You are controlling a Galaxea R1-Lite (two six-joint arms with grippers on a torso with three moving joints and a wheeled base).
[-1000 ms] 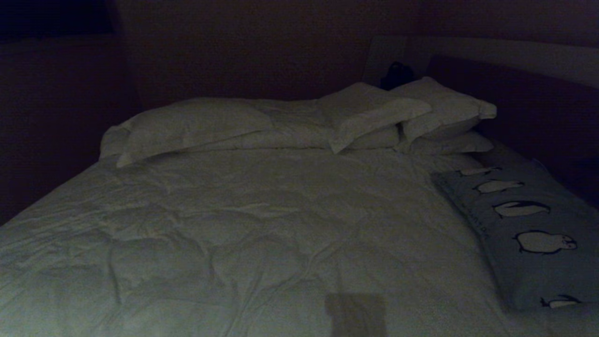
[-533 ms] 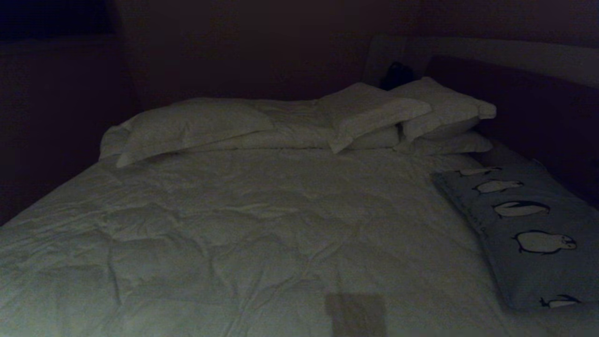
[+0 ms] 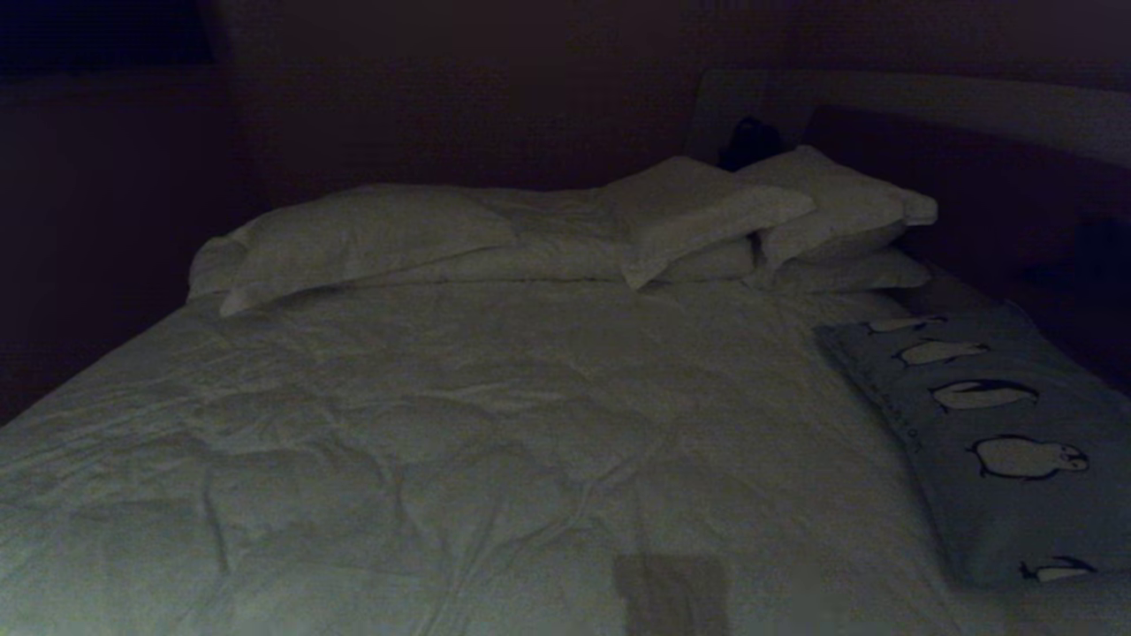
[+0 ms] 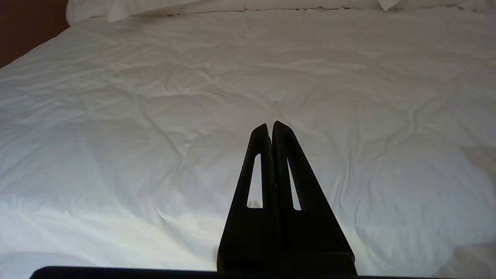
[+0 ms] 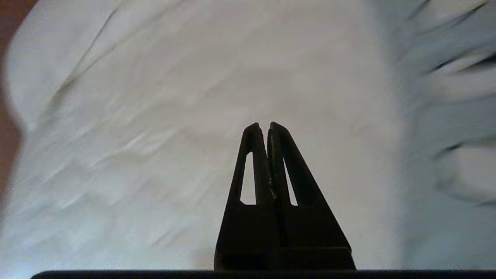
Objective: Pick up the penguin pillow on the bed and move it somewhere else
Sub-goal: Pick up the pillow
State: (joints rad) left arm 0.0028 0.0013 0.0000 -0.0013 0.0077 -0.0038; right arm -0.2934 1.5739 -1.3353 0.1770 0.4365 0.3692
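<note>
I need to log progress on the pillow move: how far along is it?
Done: nothing shows as moved; the penguin pillow lies flat on the bed, along its right edge below the white pillows. In hand: the right gripper is shut on nothing over the duvet, the pillow off to its side. The left gripper is shut and empty. Left: reaching, gripping, lifting and placing the pillow elsewhere.

Bedroom, dimly lit: large bed point(image 3: 495, 424) under wrinkled white duvet point(image 4: 155, 97), stacked white pillows point(image 3: 707, 221), dark headboard point(image 3: 972, 194) with pale border, penguin pillow point(image 3: 998, 433) at side.
</note>
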